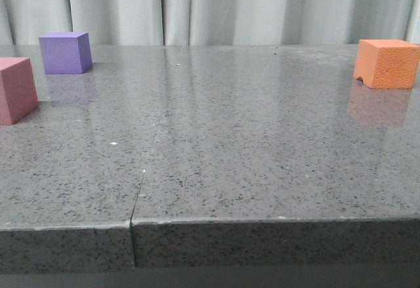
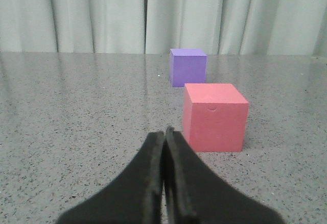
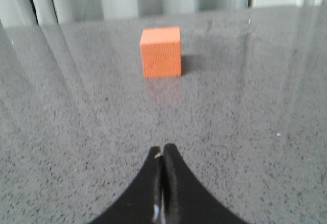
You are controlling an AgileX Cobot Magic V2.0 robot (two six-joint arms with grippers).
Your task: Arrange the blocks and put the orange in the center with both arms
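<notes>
Grippers first: on my left wrist feed the left gripper hangs low over the table with its black fingers pressed together, nothing between them; the right gripper on its own feed is the same, tips touching, holding nothing; neither arm shows on the front feed. Around them I see grey curtain behind and cubes on the stone. Ahead of the left fingertips, toward 1 o'clock, sits the pink-red cube, and the purple cube stands beyond it, apart. On the front feed those two sit at 10 o'clock; the orange cube sits alone at 2 o'clock, well apart, flat on the stone; the middle lies bare.
</notes>
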